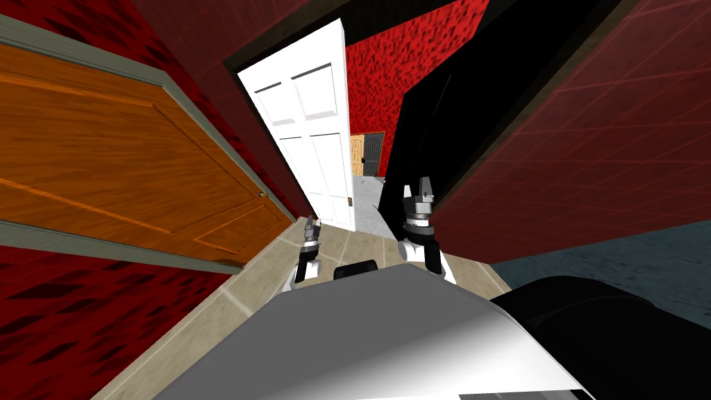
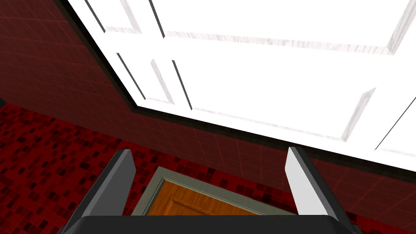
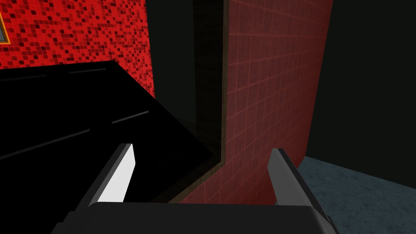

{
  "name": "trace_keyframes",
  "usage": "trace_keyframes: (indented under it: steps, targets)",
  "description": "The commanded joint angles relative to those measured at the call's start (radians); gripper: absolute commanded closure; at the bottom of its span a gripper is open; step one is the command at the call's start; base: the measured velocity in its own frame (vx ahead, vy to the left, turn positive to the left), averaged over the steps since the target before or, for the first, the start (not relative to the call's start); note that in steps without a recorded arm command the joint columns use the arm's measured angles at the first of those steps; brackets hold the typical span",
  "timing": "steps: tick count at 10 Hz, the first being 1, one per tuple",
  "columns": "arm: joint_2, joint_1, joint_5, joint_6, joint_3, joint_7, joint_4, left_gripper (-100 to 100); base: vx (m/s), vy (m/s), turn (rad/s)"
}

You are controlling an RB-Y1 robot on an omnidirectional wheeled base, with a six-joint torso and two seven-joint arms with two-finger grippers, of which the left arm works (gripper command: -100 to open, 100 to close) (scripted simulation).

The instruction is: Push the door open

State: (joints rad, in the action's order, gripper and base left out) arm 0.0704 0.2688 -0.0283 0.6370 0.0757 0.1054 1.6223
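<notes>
A white panelled door [image 1: 314,139] stands ajar straight ahead, with a small knob [image 1: 349,202] low on its free edge. To its right, across a narrow gap, is a black panelled leaf [image 1: 444,118]. My left gripper [image 1: 310,223] is open and hangs just short of the white door's lower edge. The left wrist view shows the gripper [image 2: 209,152] open, with the white door [image 2: 264,81] close beyond the fingers. My right gripper [image 1: 416,189] is open beside the black leaf. The right wrist view has it [image 3: 202,148] open before the black leaf [image 3: 81,122] and a dark door frame [image 3: 209,81].
An orange door [image 1: 125,167] in a grey frame lies along the left wall. A dark red tiled wall [image 1: 590,153] closes in on the right. Beige floor tiles [image 1: 278,278] run under me. Through the gap lie grey floor [image 1: 368,201] and two far doors [image 1: 366,154].
</notes>
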Motion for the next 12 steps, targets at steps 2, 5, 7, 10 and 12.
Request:
trace_keyframes:
  steps: [2,5,7,10,12]
  targets:
    - [0.003,-0.023,-0.008,0.013,0.012,0.001,-0.068,-100,0.074,-0.005,-0.042]
    - [0.005,-0.051,-0.02,0.025,0.03,0.002,-0.158,-100,0.097,-0.001,-0.049]
    - [0.005,-0.07,-0.027,0.032,0.042,0.003,-0.215,-100,0.096,-0.012,-0.05]
    - [0.004,-0.097,-0.038,0.044,0.06,0.004,-0.3,-100,0.097,-0.005,-0.053]
    - [0.003,-0.115,-0.045,0.051,0.071,0.004,-0.355,-100,0.11,-0.002,-0.045]
